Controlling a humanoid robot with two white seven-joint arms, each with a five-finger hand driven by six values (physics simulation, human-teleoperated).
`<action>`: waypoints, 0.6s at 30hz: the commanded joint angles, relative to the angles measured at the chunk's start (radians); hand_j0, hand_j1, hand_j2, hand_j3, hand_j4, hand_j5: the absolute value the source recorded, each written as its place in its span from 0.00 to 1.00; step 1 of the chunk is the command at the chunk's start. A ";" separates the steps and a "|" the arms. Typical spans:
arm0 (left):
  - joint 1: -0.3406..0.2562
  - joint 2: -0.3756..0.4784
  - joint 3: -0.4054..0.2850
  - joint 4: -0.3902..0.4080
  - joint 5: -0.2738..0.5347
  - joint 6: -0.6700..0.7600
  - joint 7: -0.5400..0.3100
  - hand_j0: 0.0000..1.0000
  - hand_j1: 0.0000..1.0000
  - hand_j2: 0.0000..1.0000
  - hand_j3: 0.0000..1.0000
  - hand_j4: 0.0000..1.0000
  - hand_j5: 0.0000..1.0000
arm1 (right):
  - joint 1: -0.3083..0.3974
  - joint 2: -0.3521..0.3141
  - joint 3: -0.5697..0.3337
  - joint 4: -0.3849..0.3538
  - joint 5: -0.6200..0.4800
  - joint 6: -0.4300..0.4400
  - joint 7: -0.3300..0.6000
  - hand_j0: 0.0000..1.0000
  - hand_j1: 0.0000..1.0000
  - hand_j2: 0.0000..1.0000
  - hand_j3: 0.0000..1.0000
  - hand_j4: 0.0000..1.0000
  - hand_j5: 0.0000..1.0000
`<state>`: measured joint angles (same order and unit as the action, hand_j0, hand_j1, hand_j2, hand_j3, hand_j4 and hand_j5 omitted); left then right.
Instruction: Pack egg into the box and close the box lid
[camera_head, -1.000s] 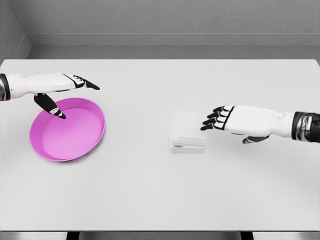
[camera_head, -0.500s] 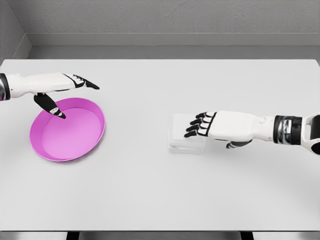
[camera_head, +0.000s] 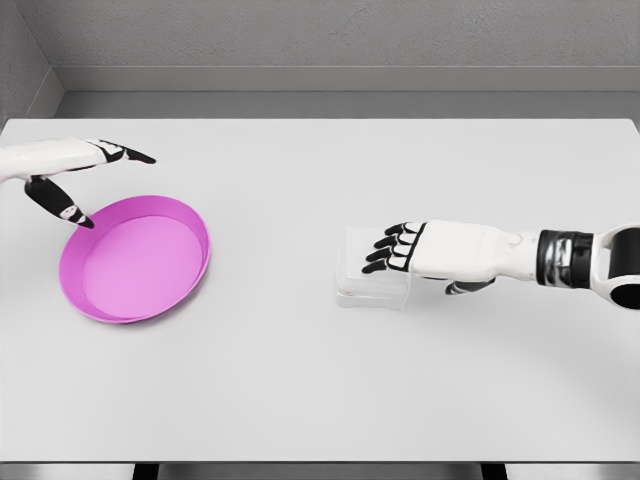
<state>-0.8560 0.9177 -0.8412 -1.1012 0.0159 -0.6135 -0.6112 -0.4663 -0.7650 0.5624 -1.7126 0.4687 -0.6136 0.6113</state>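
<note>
The small translucent white plastic box sits lid-down and closed on the plain white counter, long axis running left-right. The right hand rests on its lid, black fingers loosely spread, gripping nothing. Well left of the box lies a round pink plastic tray; above its far rim the left hand hovers, fingers spread. Grey wall beyond.

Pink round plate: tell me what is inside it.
The pink round plate holds nothing visible; its whole floor shows bare. The left hand hangs beyond its far-left rim, fingers spread. No egg shows anywhere; the lid of the white translucent box is down under the right hand.
</note>
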 joint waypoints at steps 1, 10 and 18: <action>0.000 0.003 0.002 0.003 0.007 0.003 0.000 1.00 1.00 1.00 1.00 1.00 1.00 | 0.000 0.004 0.001 0.008 0.008 0.003 0.000 1.00 1.00 1.00 1.00 1.00 1.00; 0.002 0.001 0.002 0.001 0.007 0.003 0.000 1.00 1.00 1.00 1.00 1.00 1.00 | 0.002 0.010 0.022 0.010 0.051 0.003 0.000 1.00 1.00 1.00 1.00 1.00 1.00; 0.002 0.003 0.002 0.001 0.007 0.003 0.000 1.00 1.00 1.00 1.00 1.00 1.00 | -0.008 0.015 -0.006 0.004 0.050 0.003 0.000 1.00 1.00 1.00 1.00 1.00 1.00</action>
<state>-0.8544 0.9196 -0.8401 -1.0997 0.0164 -0.6135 -0.6112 -0.4771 -0.7507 0.5688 -1.7070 0.5219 -0.6116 0.6103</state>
